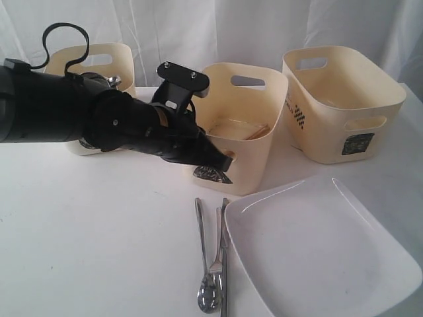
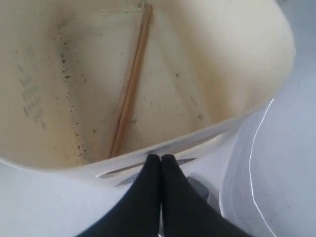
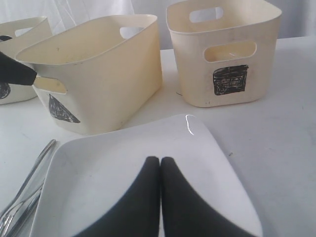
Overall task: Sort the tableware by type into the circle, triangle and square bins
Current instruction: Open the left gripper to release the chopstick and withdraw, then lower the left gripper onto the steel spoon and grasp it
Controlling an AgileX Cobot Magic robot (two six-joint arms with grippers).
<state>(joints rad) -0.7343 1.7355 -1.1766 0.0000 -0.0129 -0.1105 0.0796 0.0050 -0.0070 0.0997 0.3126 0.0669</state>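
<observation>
Exterior view places three cream bins along the far side of the white counter (image 1: pixel 99 251): the circle bin (image 1: pixel 122 63) at far left, the triangle bin (image 1: pixel 254 158) in the middle and the wider square bin (image 1: pixel 330 112) to the right. The left gripper (image 1: pixel 223 160) reaches in from the left to the triangle bin's near wall, by its cut-out handle, with its jaws closed on that wall. The left wrist view shows the wooden chopsticks (image 2: pixel 129 89) lying side by side on that bin's floor, the gripper's black tips by the rim. Something steel (image 1: pixel 111 80) glints in the circle bin behind the arm; what it is cannot be told. On the near counter the spoon (image 1: pixel 209 298), fork (image 1: pixel 217 244) and knife (image 1: pixel 224 290) lie side by side, running far to near. The knife is just beside the left edge of the large white square plate (image 1: pixel 317 257), which lies flat at near right. The right wrist view shows the right gripper (image 3: pixel 160 165) over the plate, jaws pressed together and empty.
</observation>
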